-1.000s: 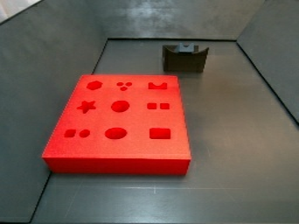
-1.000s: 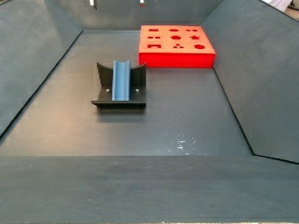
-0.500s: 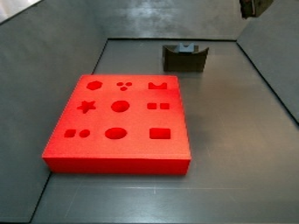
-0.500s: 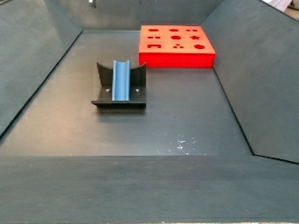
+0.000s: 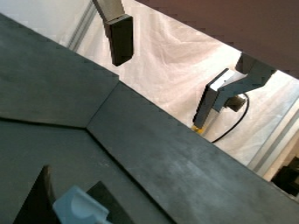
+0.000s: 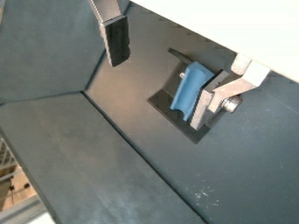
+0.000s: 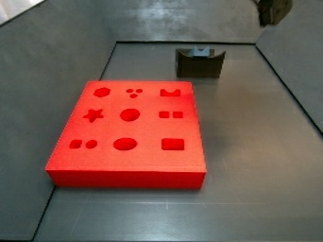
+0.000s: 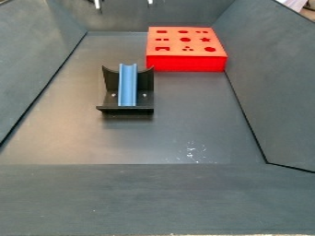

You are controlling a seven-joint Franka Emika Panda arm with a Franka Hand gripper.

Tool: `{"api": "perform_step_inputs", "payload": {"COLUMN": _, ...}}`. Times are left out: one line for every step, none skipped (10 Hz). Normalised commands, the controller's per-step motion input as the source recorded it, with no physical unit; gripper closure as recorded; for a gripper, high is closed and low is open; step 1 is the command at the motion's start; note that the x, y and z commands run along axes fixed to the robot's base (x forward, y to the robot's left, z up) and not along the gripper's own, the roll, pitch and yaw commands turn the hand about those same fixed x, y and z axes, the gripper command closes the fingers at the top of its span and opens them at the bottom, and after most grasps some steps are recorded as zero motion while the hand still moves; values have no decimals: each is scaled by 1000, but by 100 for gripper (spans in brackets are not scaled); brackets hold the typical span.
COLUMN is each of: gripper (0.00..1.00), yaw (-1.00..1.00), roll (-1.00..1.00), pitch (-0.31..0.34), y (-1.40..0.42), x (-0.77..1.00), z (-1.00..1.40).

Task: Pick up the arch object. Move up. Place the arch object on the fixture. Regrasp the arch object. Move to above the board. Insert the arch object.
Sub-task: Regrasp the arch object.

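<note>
The grey-blue arch object [image 8: 127, 83] lies lengthwise in the dip of the dark fixture [image 8: 109, 89] on the floor, free of any grip. My gripper [image 8: 124, 4] hangs high above it, open, and only its fingertips show at the frame's edge. In both wrist views the gap between the fingers [image 6: 117, 42] is empty, and the arch object [image 6: 190, 87] rests in the fixture [image 6: 160, 98] far below. A wrist view shows the gripper [image 5: 170, 70] against a white curtain, with the arch object [image 5: 79, 207] low in the corner. The red board [image 7: 149, 129] lies flat, apart from the fixture [image 7: 199, 64].
Sloping grey walls [image 8: 50, 74] close in the floor on all sides. In a side view the board [image 8: 185, 59] sits near the back wall, to the right of the fixture. The gripper [image 7: 271, 9] shows at the upper right corner of the other side view.
The gripper has come down into the upper right corner of a side view, where it was out of sight a second ago. Arch object, fixture and board have not moved.
</note>
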Motion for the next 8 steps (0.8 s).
{"api": "perform_step_inputs", "payload": {"gripper": 0, "yaw": 150, "roll": 105, "pitch": -40, "y": 64, "x": 52, "z": -1000}}
{"api": "perform_step_inputs", "payload": {"gripper": 0, "yaw": 132, "roll": 92, "pitch": -69, "y": 59, "x": 57, "z": -1000}}
{"api": "perform_step_inputs", "payload": {"gripper": 0, "yaw": 107, "roll": 81, "pitch": -95, "y": 57, "x": 62, "z": -1000}}
{"api": "perform_step_inputs", "payload": {"gripper": 0, "yaw": 82, "roll": 77, "pitch": -113, "y": 51, "x": 69, "z": -1000}}
{"api": "perform_step_inputs", "payload": {"gripper": 0, "yaw": 44, "roll": 72, "pitch": -114, "y": 47, "x": 77, "z": -1000}}
{"api": "perform_step_inputs", "payload": {"gripper": 0, "yaw": 19, "roll": 70, "pitch": -111, "y": 43, "x": 86, "z": -1000}}
{"api": "perform_step_inputs", "payload": {"gripper": 0, "yaw": -7, "roll": 73, "pitch": -92, "y": 35, "x": 94, "z": -1000}}
{"api": "perform_step_inputs", "payload": {"gripper": 0, "yaw": -16, "roll": 73, "pitch": -82, "y": 31, "x": 101, "z": -1000}}
